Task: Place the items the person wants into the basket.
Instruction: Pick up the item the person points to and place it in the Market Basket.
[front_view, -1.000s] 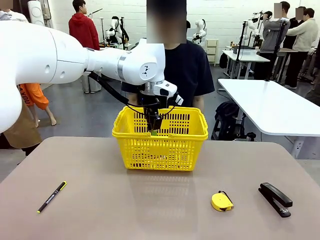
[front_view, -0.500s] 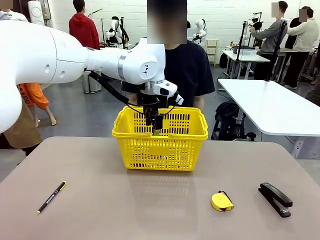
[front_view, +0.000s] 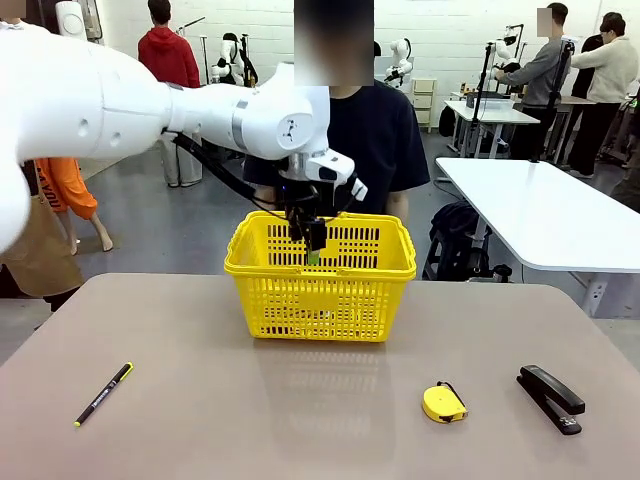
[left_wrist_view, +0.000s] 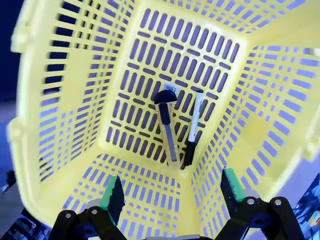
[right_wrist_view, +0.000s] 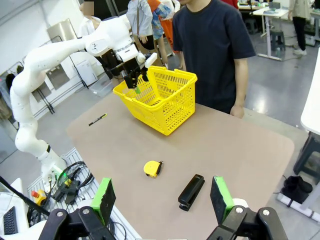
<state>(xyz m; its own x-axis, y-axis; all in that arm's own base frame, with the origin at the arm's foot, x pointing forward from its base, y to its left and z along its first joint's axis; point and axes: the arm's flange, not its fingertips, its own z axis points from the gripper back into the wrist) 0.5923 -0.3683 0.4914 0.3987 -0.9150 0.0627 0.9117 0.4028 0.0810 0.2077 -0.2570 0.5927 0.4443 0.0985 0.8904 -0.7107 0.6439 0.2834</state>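
Our left gripper (front_view: 312, 254) hangs fingers-down over the mouth of the bright yellow plastic lattice basket (front_view: 320, 290), tips about level with its rim, jaws spread wide and released. In the left wrist view, the green pads (left_wrist_view: 113, 194) stand apart above the basket floor. Our right gripper (right_wrist_view: 162, 197) is equally spread and holds off above the table's near side.

The basket sits at the far edge of the tan table (front_view: 300, 420), just before the person in the navy t-shirt (front_view: 375, 140). We see broad bare tabletop between it and the near edge.

We count two items in the basket: one yellow-and-black box cutter (left_wrist_view: 167, 127) and one white-barrelled, black-capped marker (left_wrist_view: 192, 127), lying side by side on its slotted floor, their lower ends against a wall. On the table lie one round yellow tape measure (front_view: 443, 403) at front right, one black stapler (front_view: 551, 397) just beside it, and one thin black pen with a yellow tip (front_view: 103, 393) well apart at front left.
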